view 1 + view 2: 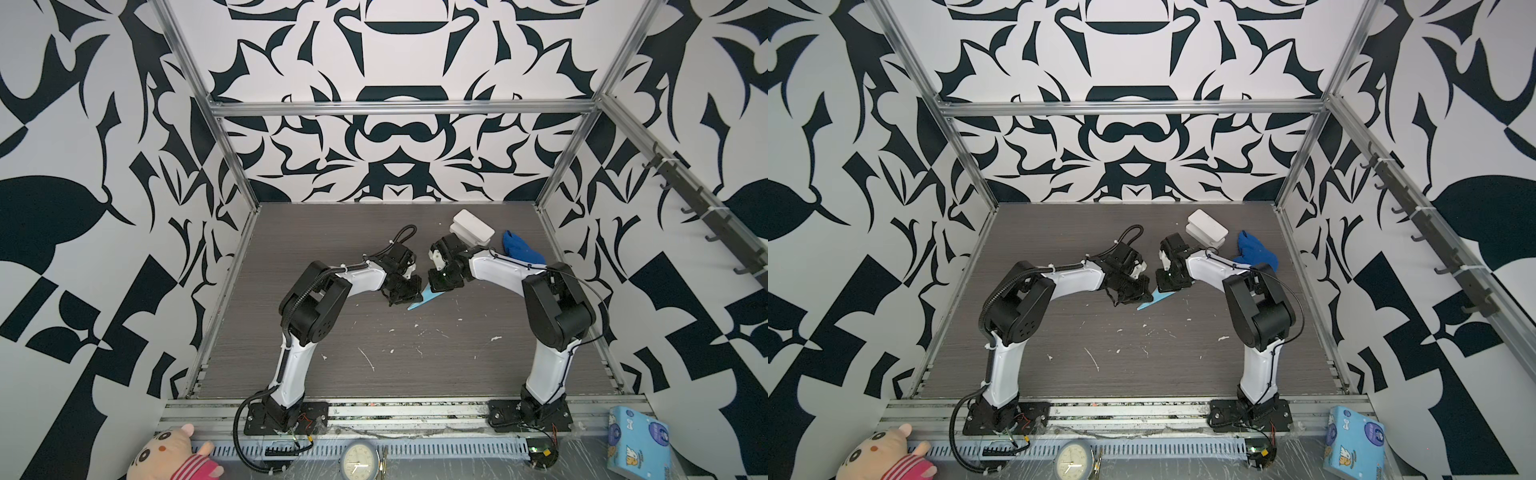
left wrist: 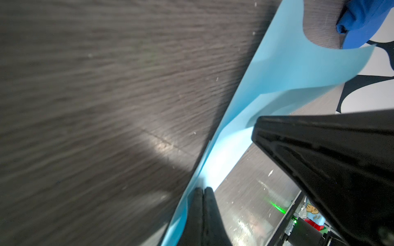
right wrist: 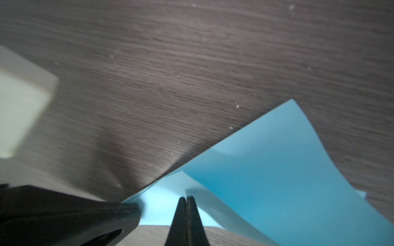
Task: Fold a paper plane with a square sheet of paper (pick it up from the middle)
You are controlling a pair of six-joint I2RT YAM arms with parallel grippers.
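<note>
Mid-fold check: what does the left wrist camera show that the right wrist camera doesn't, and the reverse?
Left wrist only: the royal-blue cloth beyond the paper. Right wrist only: a pale white box on the table. Both: the light-blue paper, curled and raised above the dark table, and each view's own gripper shut on it: left gripper, right gripper.

Grey tabletop: white box, blue cloth

Light: bright and even in both top views; wrist views dimmer.
Glare: pale sheen on table beside paper.
Blur: white box out of focus; wood grain smeared.
Distortion: patterned walls stretch toward top-view edges.
</note>
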